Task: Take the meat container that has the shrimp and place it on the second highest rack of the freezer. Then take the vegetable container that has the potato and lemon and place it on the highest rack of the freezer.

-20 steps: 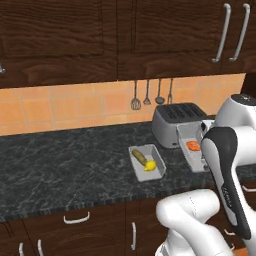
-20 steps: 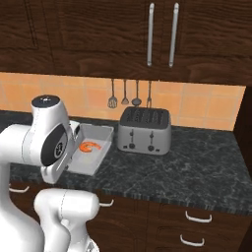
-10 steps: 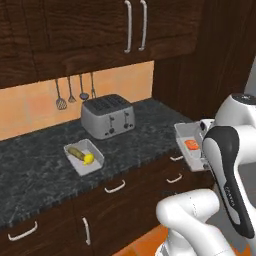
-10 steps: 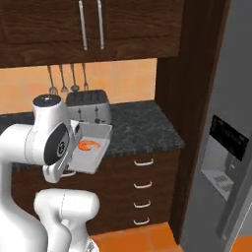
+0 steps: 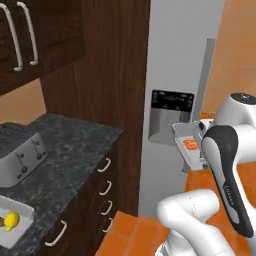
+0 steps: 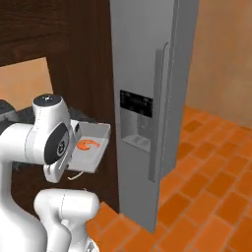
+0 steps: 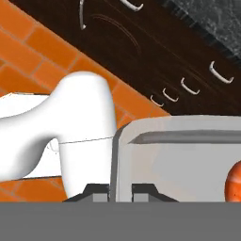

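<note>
Shrimp (image 6: 87, 144), small, curled and orange-pink, lies in a flat grey tray (image 6: 101, 133) that the robot holds up in the air. The dark two-finger tool (image 7: 120, 190) is pinched tight on the tray's rim, one tip on each side of the wall. In the left base view the tray (image 5: 182, 135) sits at about 3 o'clock, just in front of the tall grey-and-white freezer (image 5: 180, 60). The freezer door is shut, with a long grey handle (image 6: 158, 110) and a black panel (image 6: 136, 103) beside it.

Far off at 8 o'clock, a small bright yellow lemon (image 5: 12, 219) rests in a second pale tray (image 5: 22, 220) on the dark speckled table (image 5: 75, 155). A silver toaster (image 5: 20, 157) stands near it. Orange floor tiles (image 6: 206, 197) lie below.
</note>
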Robot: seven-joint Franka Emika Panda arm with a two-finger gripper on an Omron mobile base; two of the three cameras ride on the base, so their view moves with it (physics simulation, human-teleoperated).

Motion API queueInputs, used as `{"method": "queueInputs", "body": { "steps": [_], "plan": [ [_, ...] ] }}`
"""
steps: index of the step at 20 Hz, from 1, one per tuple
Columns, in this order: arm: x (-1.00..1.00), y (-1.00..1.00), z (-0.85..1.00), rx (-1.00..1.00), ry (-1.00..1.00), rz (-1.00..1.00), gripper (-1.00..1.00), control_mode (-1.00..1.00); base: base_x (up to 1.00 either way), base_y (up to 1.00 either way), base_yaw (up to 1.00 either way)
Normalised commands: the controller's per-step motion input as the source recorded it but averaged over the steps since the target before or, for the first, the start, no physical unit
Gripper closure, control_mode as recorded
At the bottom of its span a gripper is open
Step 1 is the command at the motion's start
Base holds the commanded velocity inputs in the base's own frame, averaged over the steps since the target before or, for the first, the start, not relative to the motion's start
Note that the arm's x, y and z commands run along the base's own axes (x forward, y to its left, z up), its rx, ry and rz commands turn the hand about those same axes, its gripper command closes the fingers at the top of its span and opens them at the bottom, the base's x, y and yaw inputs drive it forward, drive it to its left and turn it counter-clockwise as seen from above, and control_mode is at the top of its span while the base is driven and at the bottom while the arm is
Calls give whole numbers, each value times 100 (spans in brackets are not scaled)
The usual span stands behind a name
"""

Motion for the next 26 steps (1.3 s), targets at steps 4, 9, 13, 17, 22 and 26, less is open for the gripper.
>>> {"method": "queueInputs", "body": {
  "steps": [4, 9, 13, 17, 22, 26],
  "plan": [
    [0, 0, 0, 0, 0, 0, 100, 100, -15, 0, -94],
    [0, 0, 0, 0, 0, 0, 100, 100, -9, -21, -87],
    [0, 0, 0, 0, 0, 0, 100, 100, 6, -100, -22],
    [0, 0, 0, 0, 0, 0, 100, 100, 54, -79, 1],
    [0, 0, 0, 0, 0, 0, 100, 100, 91, -28, 8],
    [0, 0, 0, 0, 0, 0, 100, 100, 98, -18, 5]
  ]
}}
